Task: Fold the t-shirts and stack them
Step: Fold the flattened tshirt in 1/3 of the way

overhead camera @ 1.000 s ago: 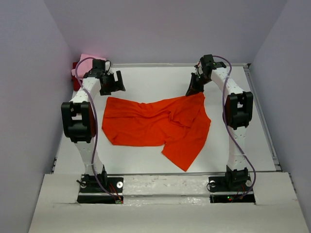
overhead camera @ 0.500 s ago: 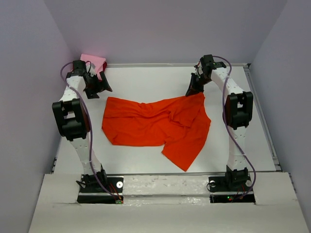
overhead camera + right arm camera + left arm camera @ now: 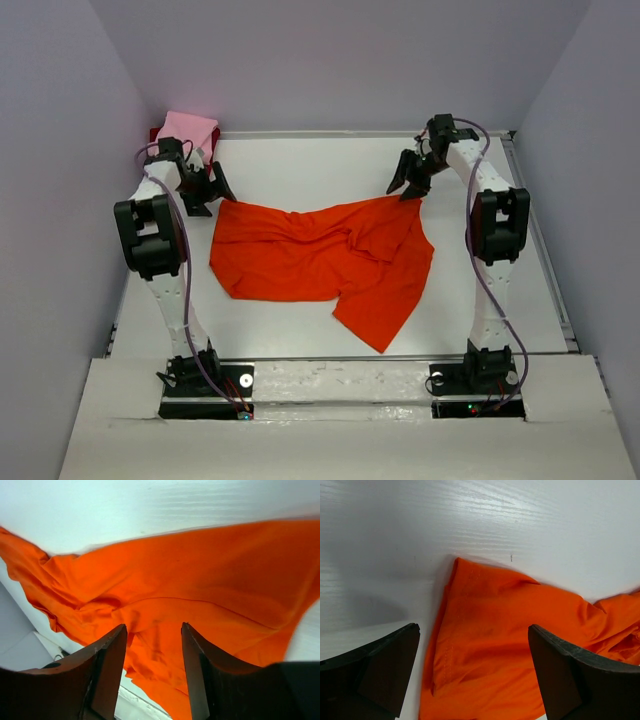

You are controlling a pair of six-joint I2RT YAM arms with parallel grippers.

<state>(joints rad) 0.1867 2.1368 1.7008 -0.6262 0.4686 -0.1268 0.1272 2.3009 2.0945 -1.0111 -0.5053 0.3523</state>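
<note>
While the orange-red t-shirt [image 3: 300, 255] lies rumpled, left gripper [image 3: 472, 630] and right gripper [image 3: 153, 627] hold nothing, jaws apart. The pink t-shirt [image 3: 190, 127] lies beyond.

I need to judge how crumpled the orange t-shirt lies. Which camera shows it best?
The top external view: the whole orange t-shirt lies in frame, creased at the middle. The left wrist view shows only one corner; the right wrist view only a rumpled stretch.

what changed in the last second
The right gripper opened above the far right corner of the orange t-shirt. The left gripper, open throughout, swung left, then back toward its far left corner. The orange t-shirt and the pink t-shirt stayed put.
</note>
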